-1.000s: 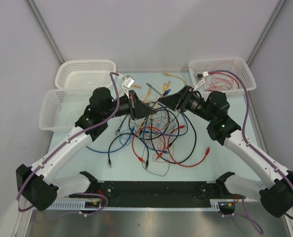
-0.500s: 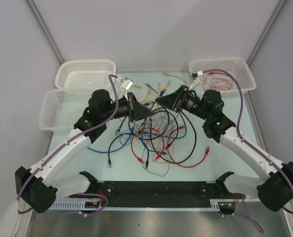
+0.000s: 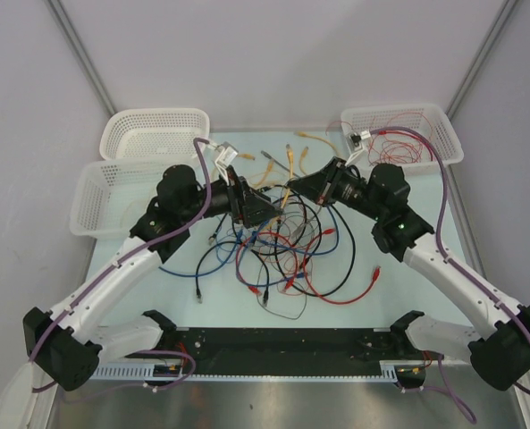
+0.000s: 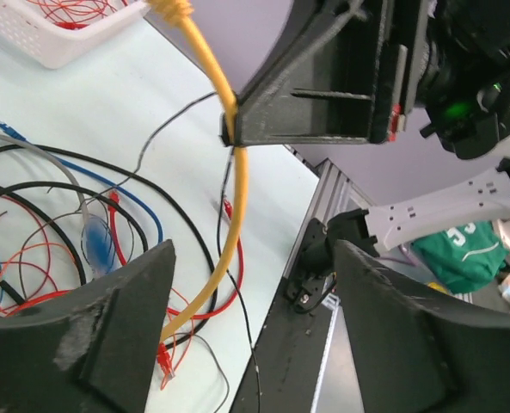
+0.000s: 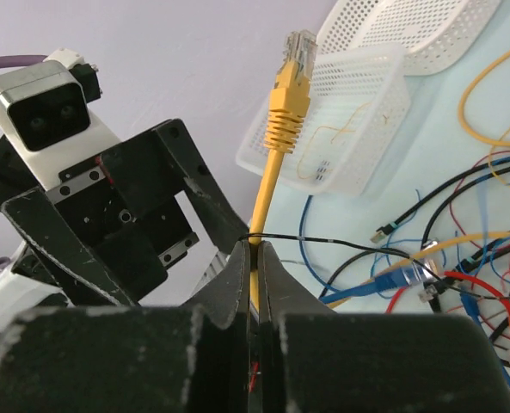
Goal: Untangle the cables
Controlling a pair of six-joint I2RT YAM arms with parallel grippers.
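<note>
The cables lie in a tangle of red, black, blue and yellow wires on the table between both arms. My right gripper is above the far side of the tangle. In the right wrist view it is shut on a yellow cable whose plug end points up. A thin black wire lies across its tips. My left gripper faces it, close by. In the left wrist view it stands open, and the yellow cable hangs free between its fingers, down from the right gripper's fingers.
Two white baskets stand at the back left. A third basket at the back right holds thin red wires. A black rail runs along the near edge between the arm bases.
My left gripper has opened and let go of the yellow cable. My right gripper has shut on that cable.
</note>
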